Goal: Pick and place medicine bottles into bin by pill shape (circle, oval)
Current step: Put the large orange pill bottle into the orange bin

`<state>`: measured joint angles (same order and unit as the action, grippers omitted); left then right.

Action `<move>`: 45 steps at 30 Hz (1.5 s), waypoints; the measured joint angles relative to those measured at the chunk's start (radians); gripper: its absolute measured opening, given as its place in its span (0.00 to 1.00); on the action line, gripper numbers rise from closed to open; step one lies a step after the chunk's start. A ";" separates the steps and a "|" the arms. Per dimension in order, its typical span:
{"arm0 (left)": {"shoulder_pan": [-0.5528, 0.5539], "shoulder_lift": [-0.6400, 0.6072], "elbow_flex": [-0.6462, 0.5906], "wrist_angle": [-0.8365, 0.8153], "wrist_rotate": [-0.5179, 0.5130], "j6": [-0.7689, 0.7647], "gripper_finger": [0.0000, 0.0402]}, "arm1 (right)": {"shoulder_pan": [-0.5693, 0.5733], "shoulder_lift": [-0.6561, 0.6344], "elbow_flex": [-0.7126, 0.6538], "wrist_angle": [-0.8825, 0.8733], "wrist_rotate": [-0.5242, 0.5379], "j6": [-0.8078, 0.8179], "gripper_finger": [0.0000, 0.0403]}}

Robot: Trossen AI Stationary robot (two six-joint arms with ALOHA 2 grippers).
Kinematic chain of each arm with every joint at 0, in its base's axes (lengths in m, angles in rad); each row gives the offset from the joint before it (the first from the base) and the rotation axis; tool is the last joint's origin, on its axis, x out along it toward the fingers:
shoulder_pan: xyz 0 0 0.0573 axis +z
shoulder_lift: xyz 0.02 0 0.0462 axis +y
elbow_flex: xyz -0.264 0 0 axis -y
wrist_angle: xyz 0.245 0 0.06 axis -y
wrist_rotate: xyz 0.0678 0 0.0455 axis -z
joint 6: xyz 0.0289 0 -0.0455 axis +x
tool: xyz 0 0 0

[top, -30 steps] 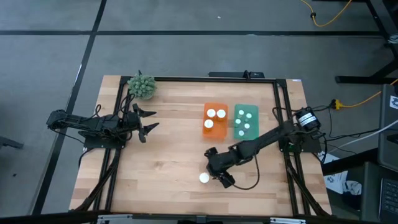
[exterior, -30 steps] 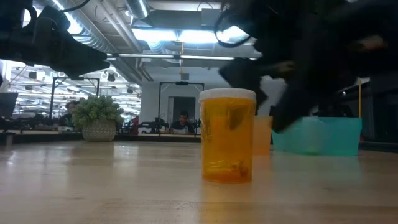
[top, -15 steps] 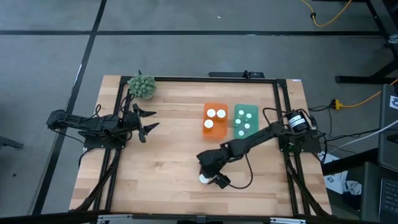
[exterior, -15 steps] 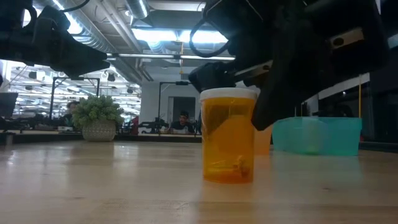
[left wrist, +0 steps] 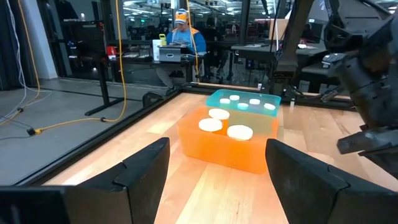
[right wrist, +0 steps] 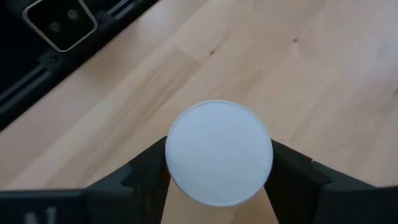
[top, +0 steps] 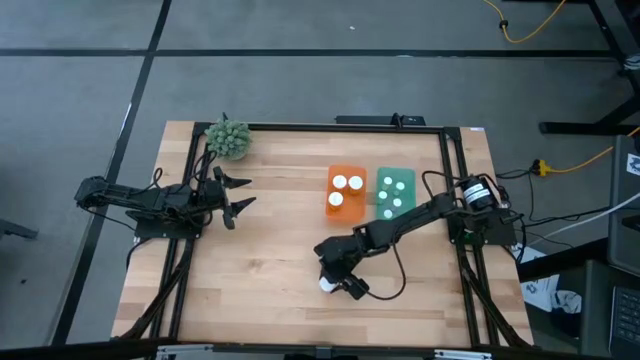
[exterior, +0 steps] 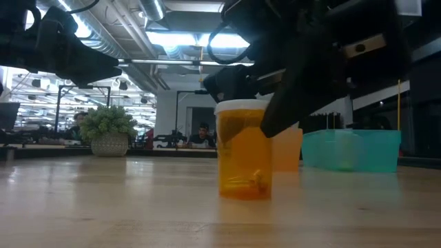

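**Right claw clamped on the orange bottle**

The right gripper [top: 335, 283] reaches down near the table's [top: 260, 270] front edge, its two fingers [right wrist: 146, 168] pressed against either side of the orange bottle [exterior: 244, 153] — a clamp just under the white cap [right wrist: 218, 151]. The bottle looks slightly tilted in the low view; whether its base touches the wood cannot be told.

The left gripper [top: 238, 195] waits over the left half of the table, jaws apart and holding nothing, near a small plant [top: 228, 138].

Toward the back right sit two bins, side by side with a narrow gap between them — an orange bin [top: 333, 212] with three white-capped bottles [top: 347, 183] in it, and a teal bin [top: 408, 182] with several more. A person [left wrist: 181, 34] sits at a desk in the room beyond.
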<state>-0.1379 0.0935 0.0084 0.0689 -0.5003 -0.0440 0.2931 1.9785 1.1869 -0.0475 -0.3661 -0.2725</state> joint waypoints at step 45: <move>0.000 0.020 0.000 0.000 0.000 -0.033 0.64 | -0.364 -0.590 -0.498 0.019 0.518 0.297 0.49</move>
<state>-0.1382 0.1139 0.0082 0.0685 -0.5004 -0.0769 -0.0710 1.3889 0.6893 -0.0283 0.1520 0.0245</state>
